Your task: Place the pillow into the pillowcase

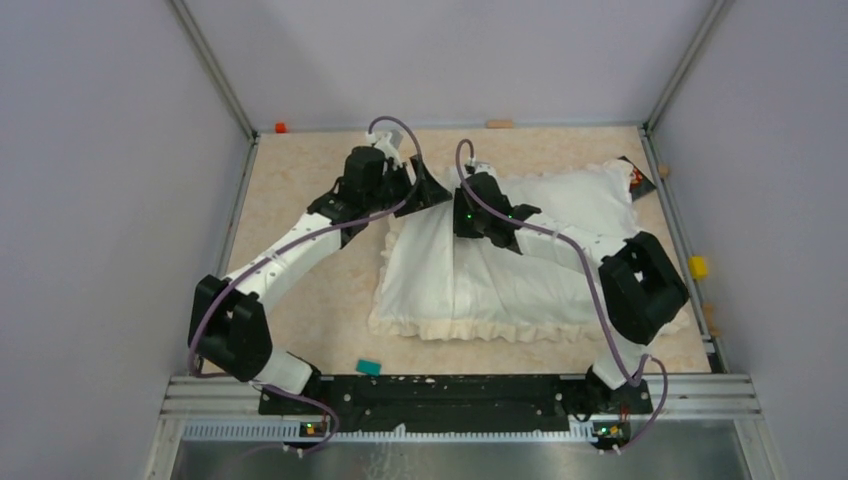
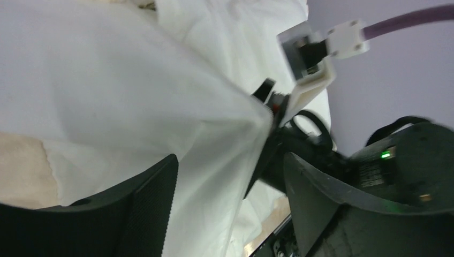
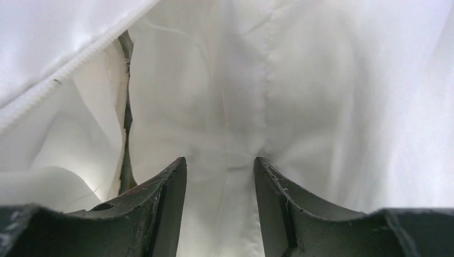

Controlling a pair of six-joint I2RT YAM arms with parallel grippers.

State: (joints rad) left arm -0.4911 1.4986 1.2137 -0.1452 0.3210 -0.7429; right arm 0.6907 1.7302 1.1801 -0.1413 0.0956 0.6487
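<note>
nearest on the tabletop point(image 1: 290, 170) is a small teal bit point(image 1: 368, 367), well clear of the cloth. the pillowcase point(image 1: 470, 295) lies right of centre, ruffled border point(image 1: 470, 328) along its near edge and up the left side. the bundle is plump and no yellow band or quilting shows from above, so the pillow looks to be mostly or wholly inside, though i can't see it apart from the cover.

the right end effector point(image 1: 468, 212) sits on top of the bundle near its far middle. in its wrist view point(image 3: 219, 159) the fingers are partway apart with a seamed fold between them. can't tell if it is pinching that fold or only resting on it. a zip line point(image 3: 53, 69) runs at upper left.

the left end effector point(image 1: 428, 188) is at the far left corner. its wrist view point(image 2: 230, 158) shows the fingers wide apart, cloth draped loosely between, so released.

a dark flat thing point(image 1: 640, 180) pokes out under the far right corner.

judgement: stuffing is nearly done. what's left is seating the far left corner and straightening or closing the opening.
</note>
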